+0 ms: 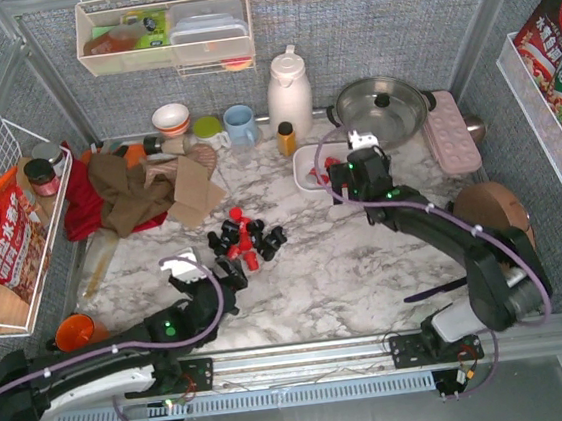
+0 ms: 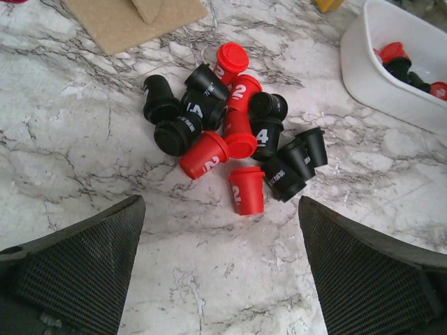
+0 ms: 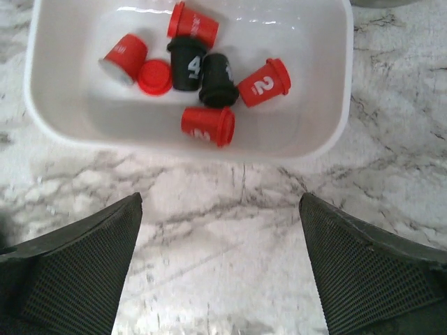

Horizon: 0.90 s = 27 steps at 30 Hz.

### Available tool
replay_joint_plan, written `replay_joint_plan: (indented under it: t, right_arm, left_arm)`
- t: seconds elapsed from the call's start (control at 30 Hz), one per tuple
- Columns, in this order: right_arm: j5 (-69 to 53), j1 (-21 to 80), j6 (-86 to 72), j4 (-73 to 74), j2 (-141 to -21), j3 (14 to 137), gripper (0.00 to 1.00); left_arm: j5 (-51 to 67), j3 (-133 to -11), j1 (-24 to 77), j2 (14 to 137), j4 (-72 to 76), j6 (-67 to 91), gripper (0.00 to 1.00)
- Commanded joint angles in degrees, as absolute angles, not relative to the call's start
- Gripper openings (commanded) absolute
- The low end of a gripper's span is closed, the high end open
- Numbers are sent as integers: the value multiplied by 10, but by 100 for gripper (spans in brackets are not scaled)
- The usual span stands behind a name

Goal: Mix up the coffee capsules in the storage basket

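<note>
A marble-patterned table (image 1: 318, 277) carries the whole job, with clutter pushed to its far edge so the middle is left as working space. The two arms divide that space between them. The right arm (image 1: 465, 241) reaches far across to the storage basket (image 3: 318, 136), which sits on the table toward the far right, just in front of a lidded steel pot (image 1: 383, 107). The left arm (image 1: 86, 367) lies low along the near edge and faces a loose heap of coffee capsules (image 2: 234, 139) at the table's centre, well apart from the basket. The right end effector (image 3: 221, 199) hangs over the marble beside the basket's near wall, its fingers spread wide and holding nothing. That placement looks suited to stirring or receiving. The left end effector (image 2: 220, 202) is equally wide apart and empty, and it frames the heap from the near side, probably lined up for a pick. Inside the basket lie seven capsules (five red, two black), tipped on their sides against one another, among them a black capsule marked 4 (image 3: 187, 63) and a red capsule marked 2 (image 3: 264, 82). Most of the capsules lie outside the basket, so the mixing looks barely begun.
</note>
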<state>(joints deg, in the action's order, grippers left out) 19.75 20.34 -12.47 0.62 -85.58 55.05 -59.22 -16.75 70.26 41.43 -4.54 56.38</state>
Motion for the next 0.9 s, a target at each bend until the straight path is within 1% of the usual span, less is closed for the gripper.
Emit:
replay_joint_plan:
  t: [0.0, 0.13, 0.23, 0.37, 0.47, 0.63, 0.67, 0.87]
  right_arm:
    - [230, 227, -116, 2, -770, 494, 99]
    - [213, 240, -134, -2, -692, 432, 99]
    - [200, 245, -128, -10, -656, 397, 99]
    - [211, 246, -127, -10, -635, 381, 99]
    - [195, 246, -132, -19, -630, 376, 99]
    - [160, 246, -151, -13, -628, 378, 99]
    - [157, 246, -155, -14, -626, 375, 99]
    - [144, 246, -163, -20, -625, 370, 99]
  left_arm:
    - [-580, -207, 683, 487, -8, 542, 99]
    - [-545, -249, 658, 578, 1, 544, 99]
    - [-517, -286, 639, 654, 4, 564, 99]
    - [-511, -343, 622, 739, -35, 629, 99]
    - [-476, -392, 608, 798, -55, 615, 99]
    - [-459, -470, 595, 898, -153, 665, 100]
    - [-455, -481, 594, 916, -165, 674, 99]
    - [-452, -535, 594, 977, -235, 724, 88]
